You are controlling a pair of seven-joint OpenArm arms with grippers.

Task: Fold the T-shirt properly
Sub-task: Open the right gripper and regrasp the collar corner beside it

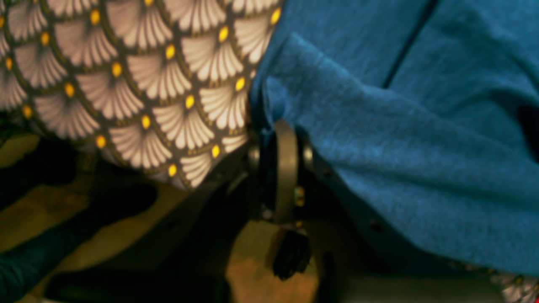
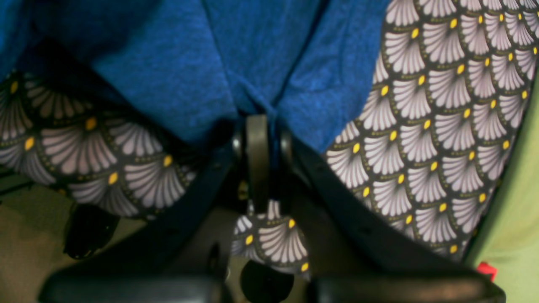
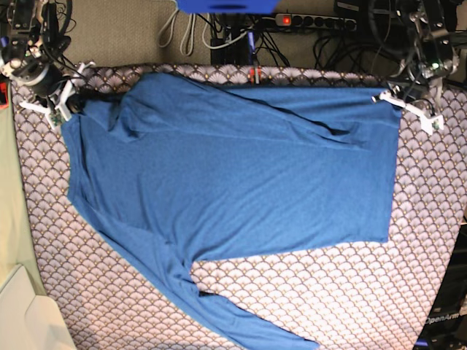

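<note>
T-shirt (image 3: 233, 189) fabric is seen spread nearly flat across the fan-patterned surface (image 3: 350, 292), one long sleeve trailing toward the near edge. A far corner of the garment is pinched by the left pincer (image 1: 269, 126) at the base view's right, its fingers pressed together on the cloth. The opposite far corner is clamped likewise by the right pincer (image 2: 257, 122).

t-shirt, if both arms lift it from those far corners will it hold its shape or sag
The T-shirt will probably sag: soft knit bunches into folds at the left gripper and right gripper. The loose sleeve would likely dangle and drag over the patterned tablecloth. It seems light.
</note>
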